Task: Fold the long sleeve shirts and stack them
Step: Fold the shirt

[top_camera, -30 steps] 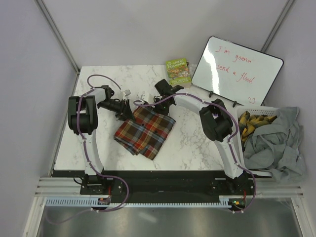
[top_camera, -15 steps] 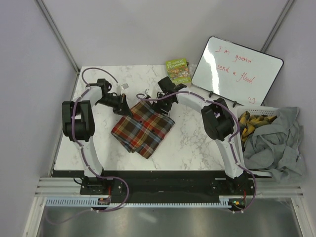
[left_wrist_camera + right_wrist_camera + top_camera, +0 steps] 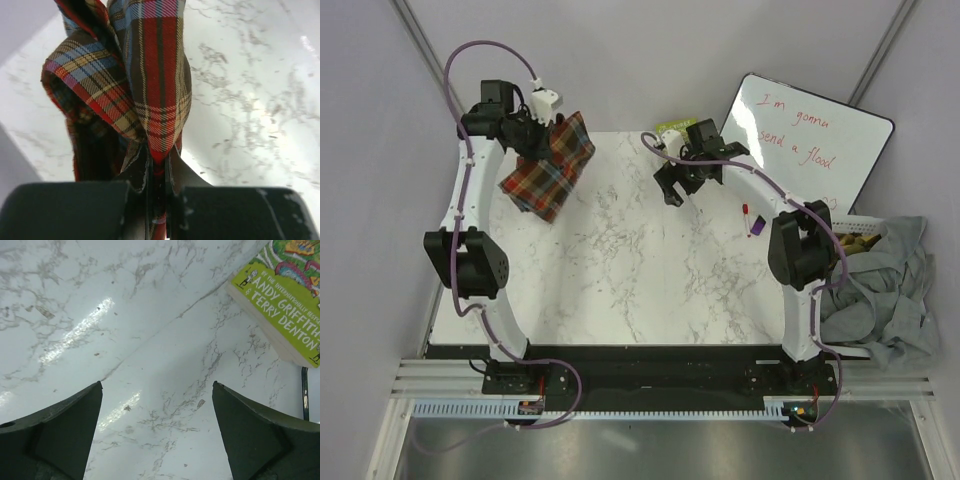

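Marble table (image 3: 620, 280), green book (image 3: 282, 297), small red-purple object (image 3: 751, 221)

1. Plaid shirt (image 3: 548, 165): soft flannel in red-orange, dark brown and blue checks, crossed by thin yellow lines.
2. State: gathered into a loose, bunched bundle rather than spread flat. No collar or sleeve can be made out.
3. Position: over the far-left corner of the marble table (image 3: 620, 270), hanging at a slant. The upper end is high, and the lower corner points toward the table's left edge. Whether that corner touches the top cannot be told.
4. Hold: seen from the left wrist, one edge of the cloth (image 3: 150, 85) is pinched tight in the left gripper (image 3: 157, 167), and rounded folds billow beyond it.
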### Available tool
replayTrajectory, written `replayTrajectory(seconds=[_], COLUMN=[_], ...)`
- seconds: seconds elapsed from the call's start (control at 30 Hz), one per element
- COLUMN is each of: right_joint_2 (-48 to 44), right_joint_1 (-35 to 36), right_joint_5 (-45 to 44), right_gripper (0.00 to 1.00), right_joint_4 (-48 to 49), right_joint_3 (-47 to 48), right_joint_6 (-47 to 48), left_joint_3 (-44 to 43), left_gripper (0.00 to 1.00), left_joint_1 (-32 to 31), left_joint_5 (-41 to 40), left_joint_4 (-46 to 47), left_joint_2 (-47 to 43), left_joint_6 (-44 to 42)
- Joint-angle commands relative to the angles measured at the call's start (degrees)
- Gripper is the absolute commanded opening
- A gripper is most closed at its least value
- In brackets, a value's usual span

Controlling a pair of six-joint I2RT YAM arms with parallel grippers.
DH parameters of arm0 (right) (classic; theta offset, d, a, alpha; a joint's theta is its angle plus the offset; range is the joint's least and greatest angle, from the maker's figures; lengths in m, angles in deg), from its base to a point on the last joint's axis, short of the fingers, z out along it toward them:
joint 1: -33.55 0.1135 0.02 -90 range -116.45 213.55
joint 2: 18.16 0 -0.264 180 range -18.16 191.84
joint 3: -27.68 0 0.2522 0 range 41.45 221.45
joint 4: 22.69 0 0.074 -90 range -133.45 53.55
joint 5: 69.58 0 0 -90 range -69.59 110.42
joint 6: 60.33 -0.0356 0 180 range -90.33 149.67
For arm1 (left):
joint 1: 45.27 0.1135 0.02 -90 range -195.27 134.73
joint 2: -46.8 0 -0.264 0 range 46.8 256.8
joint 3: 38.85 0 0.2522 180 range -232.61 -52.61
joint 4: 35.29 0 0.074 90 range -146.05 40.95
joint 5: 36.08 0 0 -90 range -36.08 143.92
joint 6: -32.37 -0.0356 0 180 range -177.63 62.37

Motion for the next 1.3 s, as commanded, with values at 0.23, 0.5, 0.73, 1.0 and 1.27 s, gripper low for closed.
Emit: replayTrajectory(seconds=[0.23,0.5,0.73,1.0,1.27], right_joint_2=[-5.1,-7.3,-10.4,-18.7,-17.1], right_joint_1=[-3.6,-7.2,-7.5,-7.4,1.3], right_joint_5=[8.2,10.5,17.2,24.5,26.2], right_gripper=[0.98,0.98,0.98,0.98,0.92], right_joint_4=[-0.2,-0.9,-0.5,3.9,19.3], right_joint_3=[-0.9,-5.5,-14.0,-27.2,-35.4], right_joint_6=[-10.3,-12.5,-18.2,-29.8,-41.8], left_joint_3=[33.9,47.5,44.9,32.3,28.9], left_gripper=[0.02,0.02,0.50,0.66,0.56], left_joint_1=[-21.8,-34.0,-39.5,-28.2,-11.1], left_joint_5=[-34.3,-33.9,-20.4,-5.4,-2.5], left_joint_4=[23.8,24.2,17.1,10.4,8.2], left_joint_2=[-9.5,-8.5,-8.5,-16.6,-6.4], left_joint_6=[-19.5,-4.7,12.0,11.5,-4.0])
